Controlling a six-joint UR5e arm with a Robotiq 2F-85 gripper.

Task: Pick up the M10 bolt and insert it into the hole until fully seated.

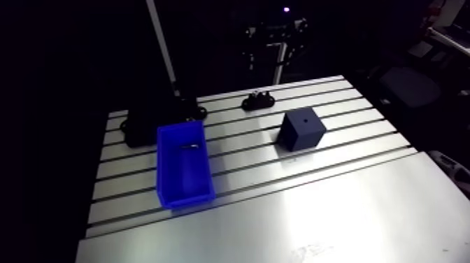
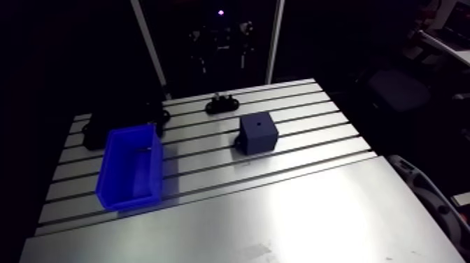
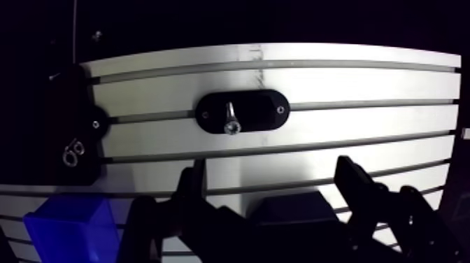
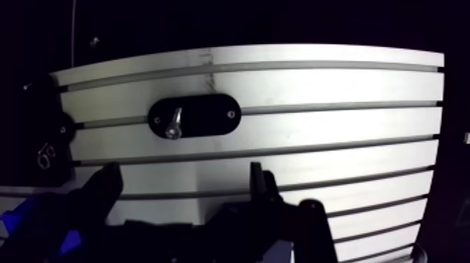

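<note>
Two fingers (image 3: 190,196) hang spread and empty over the desk (image 1: 364,203); pickup not yet begun, I judge. The bolt (image 1: 189,147) lies in the blue bin (image 1: 183,197), where I must reach next.

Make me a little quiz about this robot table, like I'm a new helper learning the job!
1. True or false: the small dark bolt lies inside the blue box.
2. Where is the hole?
A) in the top of the dark cube
B) in the side of the blue box
C) in the edge of the table
3. Fill in the word: in the wrist view, the fingers of the gripper are ____ (open or shut).

Key: 1 true; 2 A; 3 open.
</note>
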